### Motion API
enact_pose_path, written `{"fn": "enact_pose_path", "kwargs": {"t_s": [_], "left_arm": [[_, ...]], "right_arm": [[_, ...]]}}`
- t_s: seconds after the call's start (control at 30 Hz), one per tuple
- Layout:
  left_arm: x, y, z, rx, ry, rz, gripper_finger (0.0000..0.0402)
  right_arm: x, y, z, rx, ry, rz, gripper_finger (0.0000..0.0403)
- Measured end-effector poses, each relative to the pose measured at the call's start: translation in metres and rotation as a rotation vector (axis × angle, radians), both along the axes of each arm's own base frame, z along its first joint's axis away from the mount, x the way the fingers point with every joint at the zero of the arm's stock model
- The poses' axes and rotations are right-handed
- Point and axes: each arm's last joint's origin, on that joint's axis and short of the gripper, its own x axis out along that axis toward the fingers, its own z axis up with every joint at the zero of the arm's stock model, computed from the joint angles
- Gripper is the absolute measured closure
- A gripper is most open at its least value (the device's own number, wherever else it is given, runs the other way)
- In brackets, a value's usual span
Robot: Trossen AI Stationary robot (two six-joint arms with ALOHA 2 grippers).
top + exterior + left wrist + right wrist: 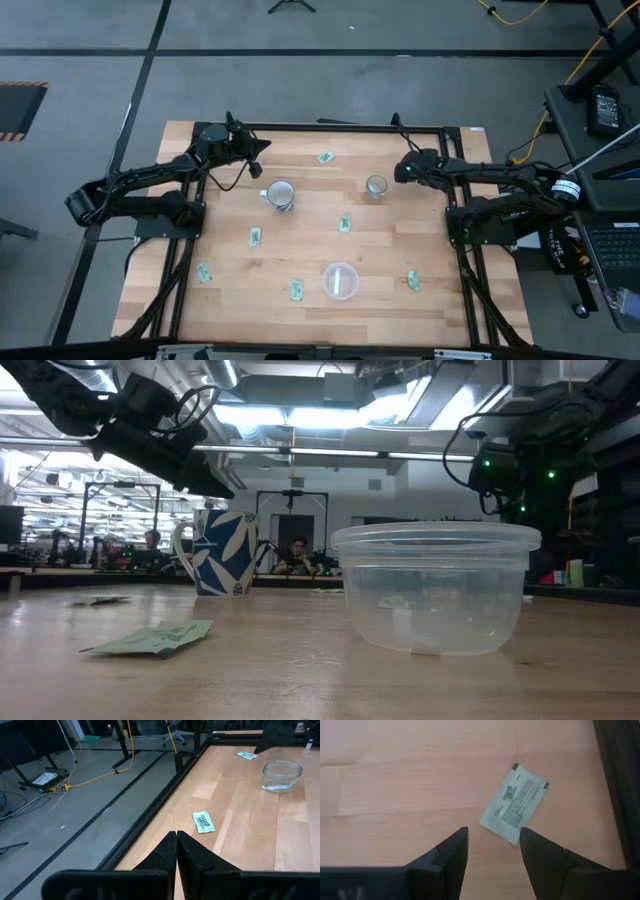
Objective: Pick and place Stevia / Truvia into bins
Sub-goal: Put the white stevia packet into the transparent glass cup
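Even, fairly bright overhead light covers the table (300, 215) in the high view, and shadows under the arms are soft. In the low view, ceiling lights (300, 410) blow out to glare, leaving the arms near-silhouettes; the near sachet (155, 637) and the background look soft. The right wrist view is soft, its sachet (515, 803) print mostly unreadable.

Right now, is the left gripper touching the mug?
Apart. The high view shows a stretch of bare wood between the left gripper and the mug, which stands on its own.
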Motion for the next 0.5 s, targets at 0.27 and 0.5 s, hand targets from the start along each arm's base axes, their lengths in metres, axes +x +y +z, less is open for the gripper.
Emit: {"fn": "enact_pose_path", "kwargs": {"t_s": [0.27,0.5], "left_arm": [[0.0001,0.0001,0.0004,0.003,-0.003,0.0,0.0395],[0.0004,0.0004,0.002,0.014,-0.016,0.0,0.0395]], "right_arm": [[-0.0031,0.0006,-0.0066,-0.051,0.001,-0.015,0.0221],[-0.0016,-0.0005,-0.01,-0.073,-0.012,0.006,0.0221]]}}
